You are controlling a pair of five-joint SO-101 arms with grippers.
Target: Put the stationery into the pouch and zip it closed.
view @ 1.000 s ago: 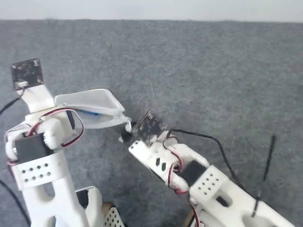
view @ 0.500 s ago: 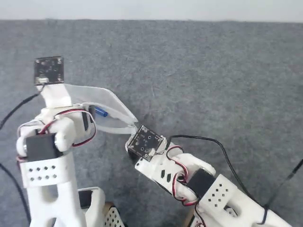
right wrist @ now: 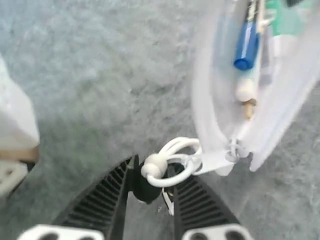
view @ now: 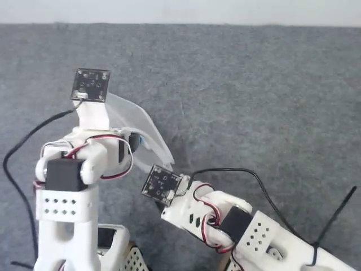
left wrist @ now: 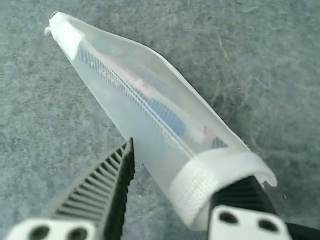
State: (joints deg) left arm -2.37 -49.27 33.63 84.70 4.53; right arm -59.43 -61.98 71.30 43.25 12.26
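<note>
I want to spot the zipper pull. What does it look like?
On the grey table, find the see-through pouch with a blue pen inside. At its corner sits the zip pull, in the right gripper. It's a white cord loop with one round bead.

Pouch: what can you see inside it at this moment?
Through the translucent pouch a blue pen, a white pen and something green can be seen. Their far ends, and anything lying beneath them, are hidden by the cloudy wall.

The frosted, see-through pouch [view: 138, 125] slants over the grey tabletop [view: 254, 84]. A blue pen [right wrist: 248, 42] and a white pen [right wrist: 245, 92] lie inside. Its white beaded pull cord [right wrist: 172, 160] juts from one end.
</note>
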